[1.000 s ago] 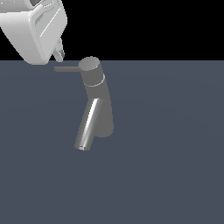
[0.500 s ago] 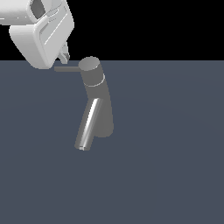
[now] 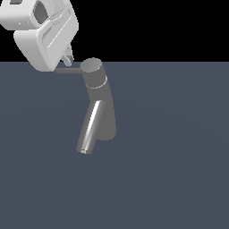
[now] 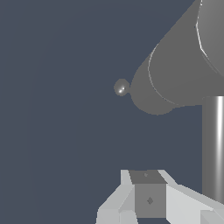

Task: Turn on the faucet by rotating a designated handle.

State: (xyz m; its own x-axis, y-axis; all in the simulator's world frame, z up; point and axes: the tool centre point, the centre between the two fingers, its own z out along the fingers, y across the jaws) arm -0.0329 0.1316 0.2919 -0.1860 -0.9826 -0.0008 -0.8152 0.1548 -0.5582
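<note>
The faucet (image 3: 99,105) stands upright on the dark grey table (image 3: 179,156), its shiny spout (image 3: 89,129) slanting down from the column. The handle (image 3: 69,70) juts sideways from the faucet's top cap. The tool (image 3: 67,58) hangs right at the handle's outer end; whether its fingers are spread or pressed together cannot be told.

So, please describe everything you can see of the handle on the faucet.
The handle is a thin, straight, dull grey rod, seemingly metal. It projects roughly level from the faucet's cylindrical top cap toward the exterior view's left, far slimmer than the shiny spout. Its outer end is visible ahead of the gripper, which is right at it; actual contact cannot be confirmed.
</note>
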